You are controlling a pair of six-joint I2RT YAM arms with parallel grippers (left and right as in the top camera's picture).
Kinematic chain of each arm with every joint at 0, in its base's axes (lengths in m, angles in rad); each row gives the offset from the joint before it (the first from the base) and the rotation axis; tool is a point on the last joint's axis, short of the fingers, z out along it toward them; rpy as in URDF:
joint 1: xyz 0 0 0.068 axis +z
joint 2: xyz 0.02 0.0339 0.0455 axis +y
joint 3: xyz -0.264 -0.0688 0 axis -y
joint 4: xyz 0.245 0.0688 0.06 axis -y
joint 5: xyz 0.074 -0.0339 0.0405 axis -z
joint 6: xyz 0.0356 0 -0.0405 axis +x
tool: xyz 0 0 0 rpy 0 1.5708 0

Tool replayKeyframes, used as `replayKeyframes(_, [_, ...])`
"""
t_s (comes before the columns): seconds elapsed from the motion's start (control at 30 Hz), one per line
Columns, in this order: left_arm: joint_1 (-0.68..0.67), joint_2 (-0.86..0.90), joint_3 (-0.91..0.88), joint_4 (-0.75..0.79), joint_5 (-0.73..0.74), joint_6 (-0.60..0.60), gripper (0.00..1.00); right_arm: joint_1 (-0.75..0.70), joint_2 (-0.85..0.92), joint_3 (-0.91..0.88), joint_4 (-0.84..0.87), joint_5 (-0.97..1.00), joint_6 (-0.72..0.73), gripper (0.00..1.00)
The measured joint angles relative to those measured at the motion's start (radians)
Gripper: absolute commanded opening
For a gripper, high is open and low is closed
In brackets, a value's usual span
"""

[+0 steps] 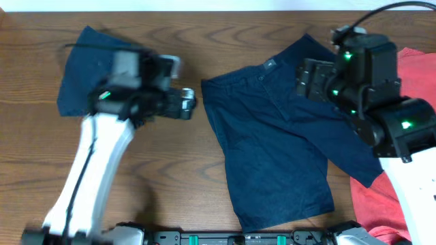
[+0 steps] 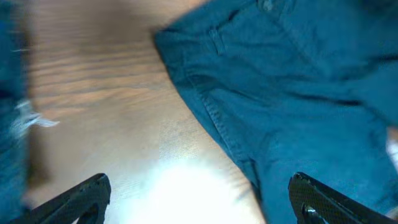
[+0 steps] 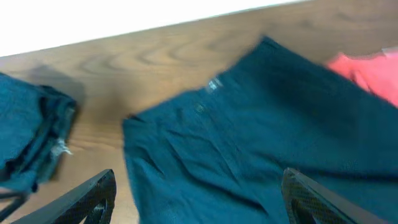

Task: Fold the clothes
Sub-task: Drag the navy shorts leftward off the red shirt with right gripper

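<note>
Navy shorts point(image 1: 272, 136) lie spread flat at the table's middle, waistband and small label toward the far side. They also show in the left wrist view point(image 2: 292, 93) and the right wrist view point(image 3: 249, 137). A second navy garment point(image 1: 85, 64), folded, lies at the far left under my left arm; it shows in the right wrist view point(image 3: 31, 134). My left gripper point(image 1: 191, 102) is open and empty above bare table just left of the shorts' waistband corner point(image 2: 199, 202). My right gripper point(image 1: 306, 78) is open and empty above the shorts' right part point(image 3: 196, 199).
A red cloth point(image 1: 402, 170) lies at the right edge, partly under my right arm and showing in the right wrist view point(image 3: 367, 68). The wooden table point(image 1: 170, 177) has its far edge at the top. A black rail runs along the near edge point(image 1: 238, 238).
</note>
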State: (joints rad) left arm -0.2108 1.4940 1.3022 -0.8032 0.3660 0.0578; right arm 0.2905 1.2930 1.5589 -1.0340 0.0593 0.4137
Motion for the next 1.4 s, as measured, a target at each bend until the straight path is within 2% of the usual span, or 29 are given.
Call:
replayKeyframes(0.2, [-0.035,0.234,0.000,0.190,-0.037,0.014,0.91,-0.035,0.010,0.000,-0.083,0.001,0.006,0.84])
replayKeyframes(0.33, [-0.035,0.353,0.000,0.307,-0.051,0.014,0.86,-0.038,0.010,0.000,-0.093,0.005,0.008,0.84])
replayKeyframes(0.47, [-0.035,0.422,0.000,0.356,-0.054,0.009,0.83,-0.038,0.010,0.000,-0.095,0.006,0.008,0.84])
replayKeyframes(0.6, [-0.035,0.484,0.000,0.398,-0.045,-0.012,0.72,-0.038,0.019,0.000,-0.096,0.006,0.008,0.85])
replayKeyframes(0.7, [-0.035,0.525,0.000,0.434,-0.020,-0.025,0.69,-0.038,0.026,0.000,-0.097,0.010,0.008,0.85])
replayKeyframes(0.73, [-0.035,0.539,0.000,0.447,-0.012,-0.036,0.66,-0.038,0.027,0.000,-0.097,0.014,0.008,0.84])
replayKeyframes(0.77, [-0.035,0.545,0.001,0.462,-0.005,-0.043,0.57,-0.038,0.027,0.000,-0.099,0.018,0.008,0.84])
replayKeyframes(0.9, [-0.035,0.549,0.002,0.472,0.003,-0.078,0.12,-0.038,0.027,0.000,-0.108,0.031,0.008,0.85])
replayKeyframes(0.93, [-0.035,0.550,0.002,0.472,0.005,-0.082,0.06,-0.038,0.027,0.000,-0.109,0.036,0.008,0.86])
replayKeyframes(1.07, [-0.031,0.550,0.002,0.460,0.008,-0.097,0.06,-0.038,0.027,0.000,-0.122,0.070,0.009,0.86])
replayKeyframes(1.2, [0.018,0.518,0.001,0.371,-0.027,-0.158,0.06,-0.038,0.037,0.000,-0.136,0.106,0.012,0.86])
replayKeyframes(1.4, [0.195,0.305,0.000,0.207,-0.167,-0.222,0.06,-0.068,0.089,0.000,-0.151,0.125,0.015,0.86])
